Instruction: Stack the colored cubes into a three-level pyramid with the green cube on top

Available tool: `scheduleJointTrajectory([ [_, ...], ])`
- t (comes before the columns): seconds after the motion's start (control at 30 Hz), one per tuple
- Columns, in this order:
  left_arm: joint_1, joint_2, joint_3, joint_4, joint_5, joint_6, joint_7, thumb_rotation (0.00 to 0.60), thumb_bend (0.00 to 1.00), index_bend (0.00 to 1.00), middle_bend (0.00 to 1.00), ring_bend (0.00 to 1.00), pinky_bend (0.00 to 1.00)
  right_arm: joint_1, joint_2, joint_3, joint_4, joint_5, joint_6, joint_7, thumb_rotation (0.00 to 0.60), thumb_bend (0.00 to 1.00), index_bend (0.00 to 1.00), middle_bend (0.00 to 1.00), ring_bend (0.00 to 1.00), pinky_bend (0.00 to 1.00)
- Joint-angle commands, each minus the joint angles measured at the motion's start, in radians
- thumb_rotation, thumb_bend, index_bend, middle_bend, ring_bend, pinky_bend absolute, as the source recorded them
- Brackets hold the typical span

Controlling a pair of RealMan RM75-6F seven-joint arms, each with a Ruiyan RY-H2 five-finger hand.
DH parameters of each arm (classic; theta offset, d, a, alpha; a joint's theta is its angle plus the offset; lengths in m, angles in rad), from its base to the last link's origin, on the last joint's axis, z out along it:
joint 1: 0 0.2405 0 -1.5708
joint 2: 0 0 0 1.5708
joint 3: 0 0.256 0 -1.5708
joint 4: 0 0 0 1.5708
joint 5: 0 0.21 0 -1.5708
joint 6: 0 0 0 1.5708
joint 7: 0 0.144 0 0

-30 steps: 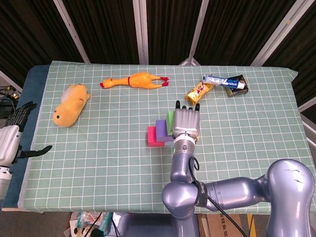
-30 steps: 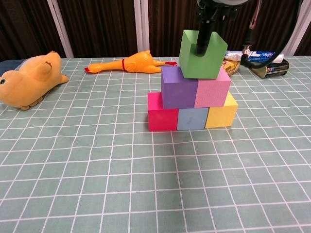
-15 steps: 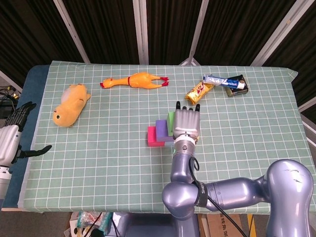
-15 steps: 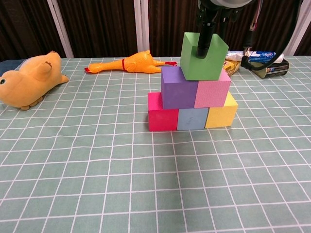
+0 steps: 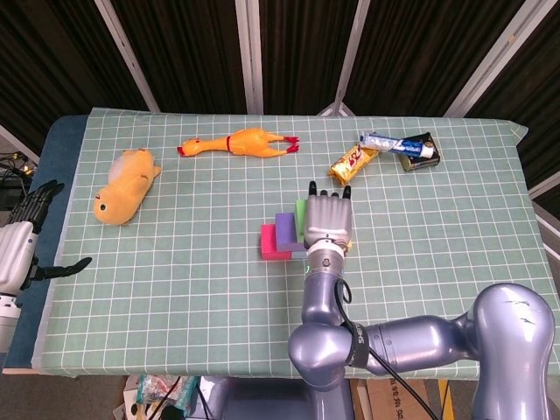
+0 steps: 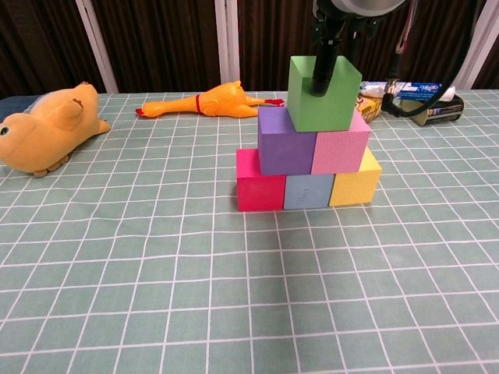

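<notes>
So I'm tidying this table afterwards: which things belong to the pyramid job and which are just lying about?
Job: green cube, purple cube, pink cube, magenta cube, blue-grey cube, yellow cube, right hand.

Lying about: plush duck, rubber chicken, snack bar, toothpaste tube.

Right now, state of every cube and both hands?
green cube: top level, on purple and pink, right hand's finger touching its front
purple cube: middle level
pink cube: middle level
magenta cube: base
blue cube: base
yellow cube: base
right hand: over the stack
left hand: off the table, holds nothing
</notes>
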Motion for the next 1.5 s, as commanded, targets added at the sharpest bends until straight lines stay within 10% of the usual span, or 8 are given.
scheduleJointTrajectory([
  [0.03, 0.0, 0.001, 0.0, -0.001, -0.002, -0.001, -0.001, 0.6, 0.09, 0.0, 0.0, 0.0, 0.05, -0.001, -0.001, -0.001, -0.002, -0.002, -0.002, -0.002, 0.6, 0.4, 0.0, 0.36, 0.21, 0.0],
  [1.5, 0.0, 0.006, 0.0, 0.0, -0.001, -0.004, -0.008, 0.6, 0.09, 0.0, 0.0, 0.0, 0.05, -0.035, 0.014, -0.001, -0.078, -0.04, -0.014, 0.016, 0.6, 0.4, 0.0, 0.09, 0.05, 0.0],
])
